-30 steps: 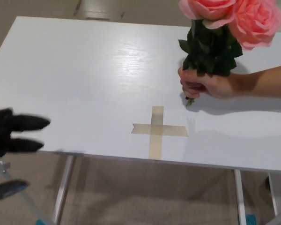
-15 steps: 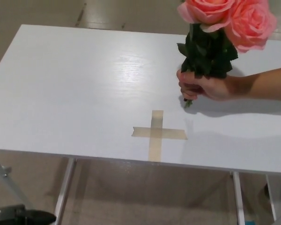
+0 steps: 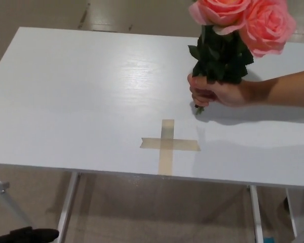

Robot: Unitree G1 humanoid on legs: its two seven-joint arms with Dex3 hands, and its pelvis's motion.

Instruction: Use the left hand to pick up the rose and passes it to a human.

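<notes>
A bunch of pink roses [image 3: 243, 20] with dark green leaves stands upright over the far right of the white table [image 3: 66, 101]. A person's hand [image 3: 218, 92] reaching in from the right grips the stems, and the stem ends touch the tabletop. Only a small black part of my left hand [image 3: 25, 235] shows at the bottom left corner, below the table's front edge and far from the roses. Its fingers are too hidden to read. My right hand does not show.
A tan tape cross [image 3: 167, 144] is stuck near the table's front edge, just in front of the roses. Metal table legs [image 3: 67, 207] and beige floor show beneath the table.
My left hand dropped from the table's front left edge to below it, nearly out of the picture. The person's hand with the roses drifted slightly left.
</notes>
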